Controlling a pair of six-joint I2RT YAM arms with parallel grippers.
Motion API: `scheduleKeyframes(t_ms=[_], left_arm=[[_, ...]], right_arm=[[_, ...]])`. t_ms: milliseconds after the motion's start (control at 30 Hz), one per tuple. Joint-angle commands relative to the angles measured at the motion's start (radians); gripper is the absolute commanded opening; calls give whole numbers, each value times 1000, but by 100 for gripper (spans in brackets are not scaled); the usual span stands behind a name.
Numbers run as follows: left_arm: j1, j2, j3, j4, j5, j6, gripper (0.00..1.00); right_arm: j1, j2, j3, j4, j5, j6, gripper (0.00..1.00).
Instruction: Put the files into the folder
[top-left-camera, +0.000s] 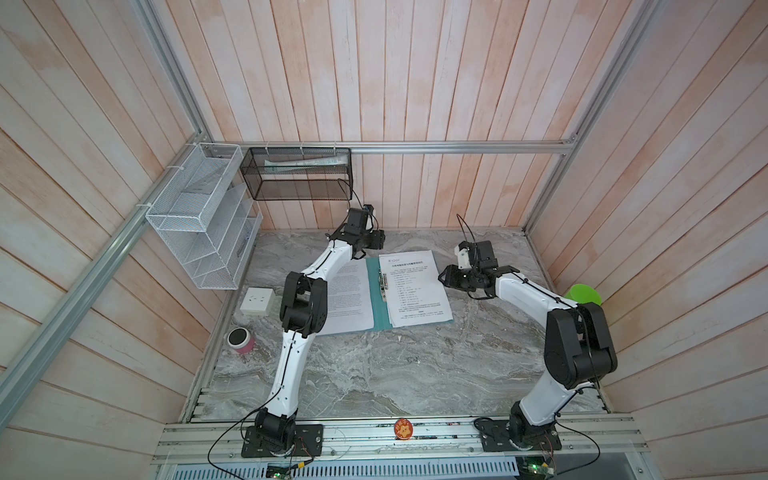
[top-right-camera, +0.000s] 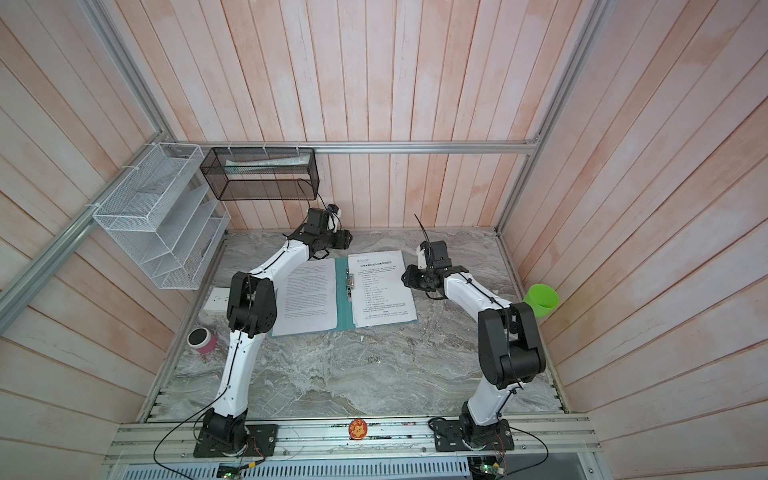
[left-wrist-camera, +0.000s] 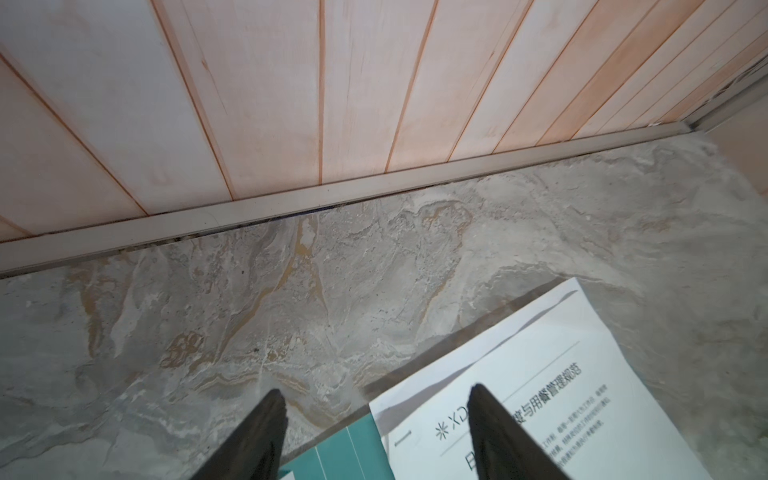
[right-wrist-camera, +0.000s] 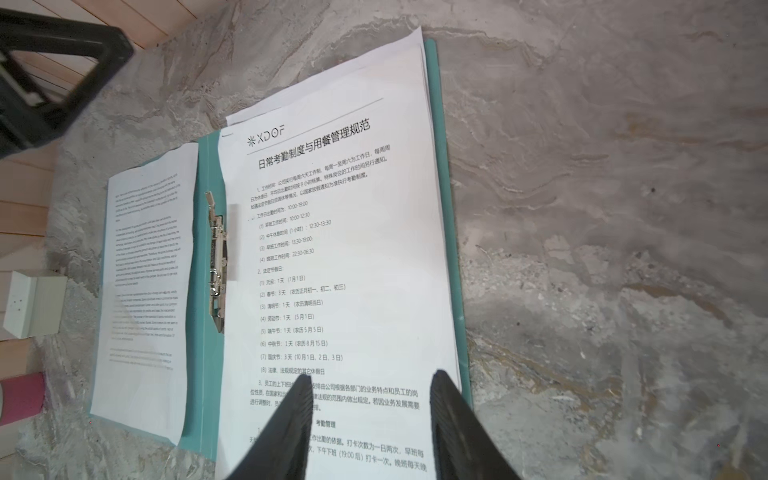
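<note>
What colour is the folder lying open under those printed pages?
Teal green. The folder shows best in the right wrist view.

files (right-wrist-camera: 332, 249) top pg | logo "XDOF" | hdr "日常考勤制度与用餐管理规范" | other pg illegible

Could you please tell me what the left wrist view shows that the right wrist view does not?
Only the left wrist view shows the left gripper from behind, with open jaws. Only the right wrist view shows the right gripper, also open, the metal clip, the left-hand sheet and the white socket block. Both show the titled sheet, the teal folder and the marble table.
</note>
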Motion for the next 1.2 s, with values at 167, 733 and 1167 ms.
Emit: scheduleKeyframes(t_ms=[167,733,1167], left_arm=[[-14,176,235,-75,-85,-51,70],[-49,238,299,-135,-121,-99,67],[-58,259,291,-185,-23,-78,67]], right_arm=[[6,-42,-12,19,-35,17,44],[-25,-91,10,-57,-12,-54,44],[-39,-103,-22,-46,-38,-57,44]])
